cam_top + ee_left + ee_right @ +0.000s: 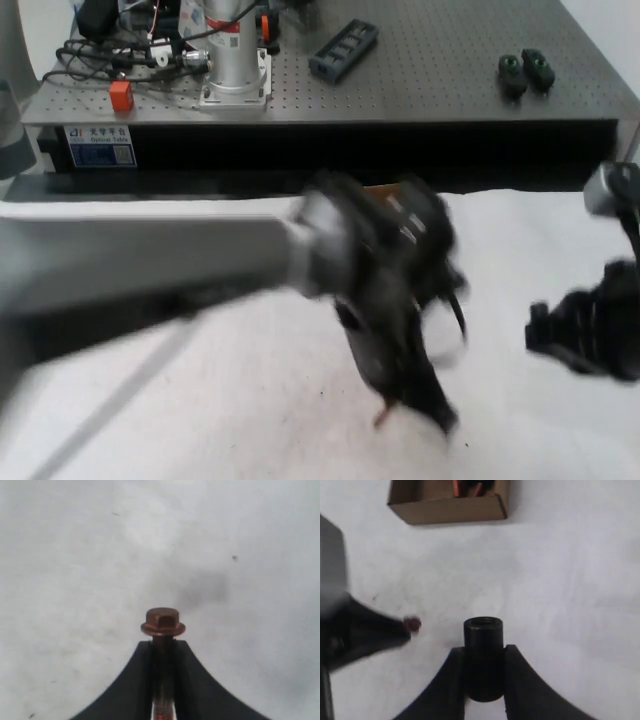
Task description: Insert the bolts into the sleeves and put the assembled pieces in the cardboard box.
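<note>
Hex bolt [162,622] — clamped by its shank in the left gripper [163,647], over the white cloth [75,555]. The right gripper [483,655] clasps a black sleeve [483,632] — the cardboard box [447,510] sits well apart.

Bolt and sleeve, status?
Left claw shut on bolt. Right claw shut on sleeve. Bolt beside sleeve, not inserted. Nothing between them.

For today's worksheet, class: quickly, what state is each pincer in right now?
Left pincer: closed, holding a copper-coloured bolt by its shank.
Right pincer: closed, holding a black sleeve.
</note>
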### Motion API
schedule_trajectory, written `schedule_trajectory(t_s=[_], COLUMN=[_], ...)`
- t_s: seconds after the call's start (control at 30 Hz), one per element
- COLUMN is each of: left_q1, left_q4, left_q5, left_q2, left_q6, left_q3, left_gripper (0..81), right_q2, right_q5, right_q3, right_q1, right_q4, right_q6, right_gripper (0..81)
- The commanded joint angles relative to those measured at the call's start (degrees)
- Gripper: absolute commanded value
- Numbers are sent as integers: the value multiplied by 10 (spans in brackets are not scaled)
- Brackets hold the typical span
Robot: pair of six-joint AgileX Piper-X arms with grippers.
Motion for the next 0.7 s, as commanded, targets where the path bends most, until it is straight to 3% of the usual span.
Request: schedule_trajectory(t_s=[0.0, 0.13, 0.23, 0.33, 0.5, 0.67], left_q1=[6, 46, 59, 60, 60, 60], left_q4=[-48, -332, -521, -648, -675, -673], left_q5=[21, 145, 211, 231, 241, 247], left_q2=[-31, -132, -166, -168, -167, -167], left_q6=[-39, -161, -250, -320, -344, -344], left_q3=[24, 181, 269, 312, 323, 323], left_gripper=[6, 6, 6, 6, 6, 6], right_q2=[-11, -15, 4, 34, 79, 83], right_q5=[-88, -234, -250, -256, -244, -186], right_q3=[15, 105, 136, 133, 118, 106], right_q1=[5, 60, 106, 144, 176, 174], right_q4=[-24, -180, -314, -414, -533, -544], right_q6=[18, 63, 126, 156, 194, 201], right_gripper=[49, 49, 49, 49, 49, 49])
